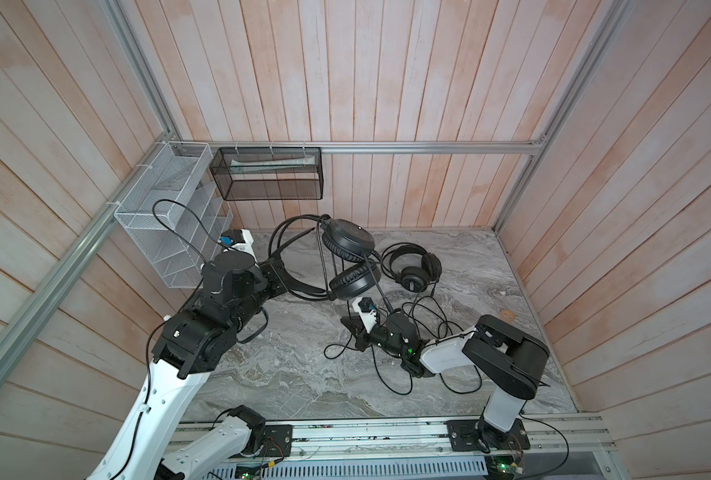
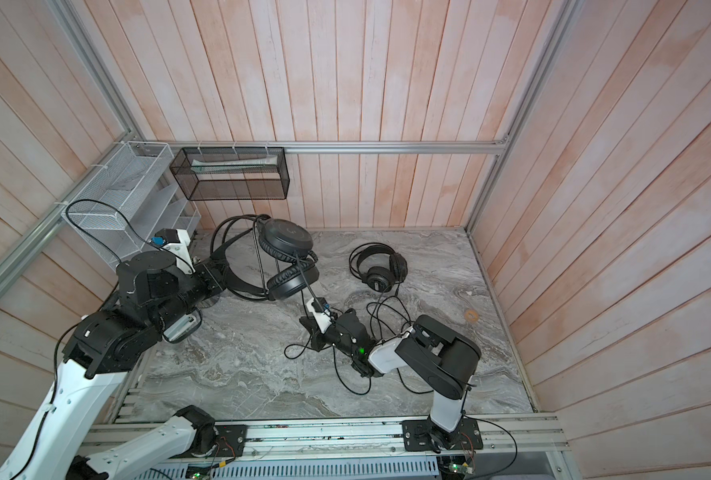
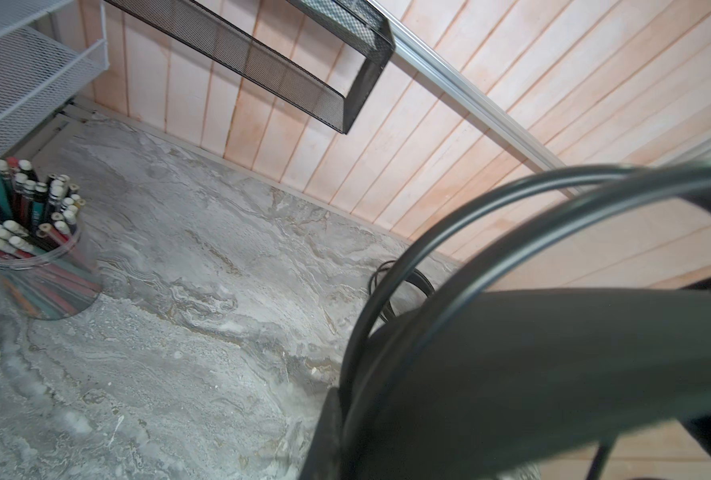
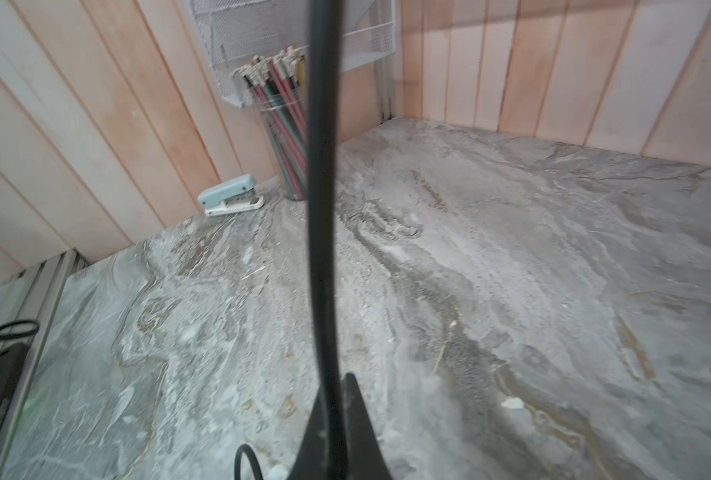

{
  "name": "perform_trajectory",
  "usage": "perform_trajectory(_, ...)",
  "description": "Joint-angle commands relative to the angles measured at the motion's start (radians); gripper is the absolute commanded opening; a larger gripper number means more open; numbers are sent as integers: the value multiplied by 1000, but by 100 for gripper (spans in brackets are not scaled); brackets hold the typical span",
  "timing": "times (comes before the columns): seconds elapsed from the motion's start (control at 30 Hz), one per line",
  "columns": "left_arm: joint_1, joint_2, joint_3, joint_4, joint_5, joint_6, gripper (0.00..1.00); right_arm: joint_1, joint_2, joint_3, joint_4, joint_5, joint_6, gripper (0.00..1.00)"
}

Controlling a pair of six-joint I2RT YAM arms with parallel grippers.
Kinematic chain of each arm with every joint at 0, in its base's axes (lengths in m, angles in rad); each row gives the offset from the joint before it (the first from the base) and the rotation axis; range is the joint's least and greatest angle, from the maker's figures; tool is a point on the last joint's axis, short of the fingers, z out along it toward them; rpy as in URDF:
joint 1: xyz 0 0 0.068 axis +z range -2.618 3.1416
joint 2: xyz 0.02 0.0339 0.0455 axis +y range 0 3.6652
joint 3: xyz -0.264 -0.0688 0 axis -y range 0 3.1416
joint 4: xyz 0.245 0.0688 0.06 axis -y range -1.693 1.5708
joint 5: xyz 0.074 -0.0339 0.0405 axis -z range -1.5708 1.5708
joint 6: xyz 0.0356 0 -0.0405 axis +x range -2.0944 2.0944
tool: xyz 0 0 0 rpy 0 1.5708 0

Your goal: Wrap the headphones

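My right pincer (image 4: pixel 335 395), clenched on the cable (image 4: pixel 322 187), sits just near of the smooth-cupped headset (image 1: pixel 347 241), which my left pincer (image 1: pixel 278 268), also clenched, holds lifted by its headband (image 1: pixel 299 286).

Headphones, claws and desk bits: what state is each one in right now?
Large smooth-cupped black headset, held by its headband.
Left claw, shut on that headset.
Right claw, shut on a thin black cable.
Small grille-backed black headset, lying free on the grey marbled table.
Clear cup of pencils, upright, full.
Pale blue stapler, closed.
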Motion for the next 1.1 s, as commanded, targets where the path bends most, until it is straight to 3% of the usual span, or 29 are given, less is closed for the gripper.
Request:
perform_trajectory(0.0, 66, 39, 41, 129, -19, -46, 0, 77, -71, 28, -164, 106, -110, 0)
perform_trajectory(0.17, 151, 121, 6, 176, -39, -56, 0, 209, -123, 94, -407, 159, -202, 0)
perform_trajectory(0.4, 163, 198, -53, 201, -112, -50, 0, 360, -191, 250, -751, 262, -325, 0)
perform_trajectory(0.77, 136, 96, -348, 233, -202, 25, 0, 368, -358, 583, -1216, 383, -514, 0)
perform_trajectory(1.07, 54, -37, -533, 234, -262, 132, 0, 309, -368, 734, -1365, 591, -597, 0)
